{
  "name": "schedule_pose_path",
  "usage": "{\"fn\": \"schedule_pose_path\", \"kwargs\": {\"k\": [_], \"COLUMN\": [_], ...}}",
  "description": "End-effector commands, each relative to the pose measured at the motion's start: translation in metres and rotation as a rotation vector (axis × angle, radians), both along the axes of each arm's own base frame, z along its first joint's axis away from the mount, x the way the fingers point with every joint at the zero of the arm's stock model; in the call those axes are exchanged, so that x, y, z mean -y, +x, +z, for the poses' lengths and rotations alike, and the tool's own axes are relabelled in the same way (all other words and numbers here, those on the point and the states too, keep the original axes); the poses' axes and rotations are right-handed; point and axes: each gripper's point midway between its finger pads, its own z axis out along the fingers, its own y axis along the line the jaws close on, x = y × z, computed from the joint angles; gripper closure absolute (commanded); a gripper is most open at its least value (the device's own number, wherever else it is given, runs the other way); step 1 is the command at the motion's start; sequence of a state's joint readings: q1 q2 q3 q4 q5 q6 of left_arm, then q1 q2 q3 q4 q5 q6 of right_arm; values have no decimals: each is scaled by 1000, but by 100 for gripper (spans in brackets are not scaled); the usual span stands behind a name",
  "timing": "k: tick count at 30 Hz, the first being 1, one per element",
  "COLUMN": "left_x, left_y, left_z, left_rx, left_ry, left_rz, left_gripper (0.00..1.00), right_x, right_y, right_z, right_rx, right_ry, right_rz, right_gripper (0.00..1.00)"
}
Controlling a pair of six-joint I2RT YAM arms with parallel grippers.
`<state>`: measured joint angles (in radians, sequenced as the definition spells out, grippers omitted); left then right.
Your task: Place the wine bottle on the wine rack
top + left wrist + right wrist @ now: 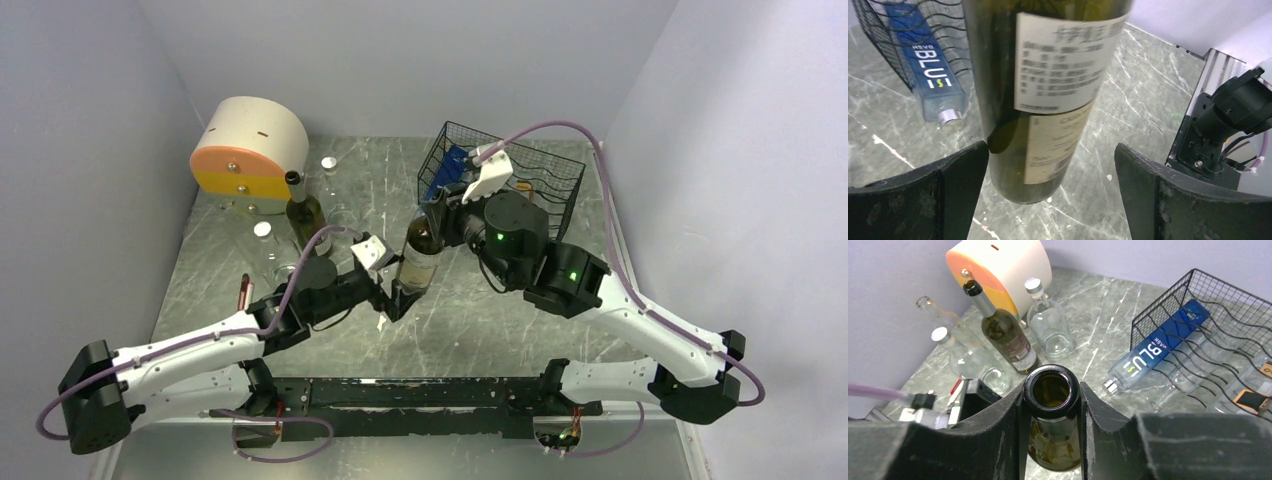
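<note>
A dark green wine bottle (417,258) with pale labels is held tilted in the air above the middle of the table. My right gripper (1050,407) is shut on its neck just under the open mouth (1050,389); from above, the right gripper (434,214) sits at the bottle's top. My left gripper (1050,192) is open, with its fingers (943,195) standing either side of the bottle's body; the left one is close to the glass and the right one well apart. The black wire wine rack (545,178) is at the back right, behind the right arm.
A blue bottle (1154,354) and clear bottles lie in the rack (1218,295). A second dark wine bottle (1004,335) and clear glass bottles (1048,322) stand back left by a cream and orange drum (245,150). Grey walls close in on three sides.
</note>
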<state>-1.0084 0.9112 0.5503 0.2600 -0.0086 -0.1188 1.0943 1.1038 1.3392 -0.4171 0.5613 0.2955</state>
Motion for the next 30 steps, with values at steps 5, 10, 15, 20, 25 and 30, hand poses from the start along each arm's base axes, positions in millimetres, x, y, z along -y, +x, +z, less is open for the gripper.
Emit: {"fn": "schedule_pose_path", "kwargs": {"k": [5, 10, 15, 20, 25, 30], "left_x": [33, 39, 44, 46, 53, 56], "left_y": [7, 8, 1, -8, -18, -22], "left_z": [24, 29, 35, 42, 43, 46], "left_rx": [-67, -28, -1, 49, 88, 127], "left_ry": [-73, -91, -133, -204, -211, -231], "left_rz": [-51, -86, -191, -303, -410, -465], "left_gripper": [0, 0, 0, 1, 0, 10], "right_x": [9, 14, 14, 6, -1, 0], "right_y": [-15, -21, -34, -49, -61, -67], "right_z": [68, 65, 65, 60, 56, 58], "right_rx": [101, 109, 143, 154, 134, 127], "right_ry": [178, 147, 126, 99, 87, 92], "right_rz": [67, 94, 178, 286, 369, 397], "right_gripper": [84, 84, 84, 84, 84, 84]}}
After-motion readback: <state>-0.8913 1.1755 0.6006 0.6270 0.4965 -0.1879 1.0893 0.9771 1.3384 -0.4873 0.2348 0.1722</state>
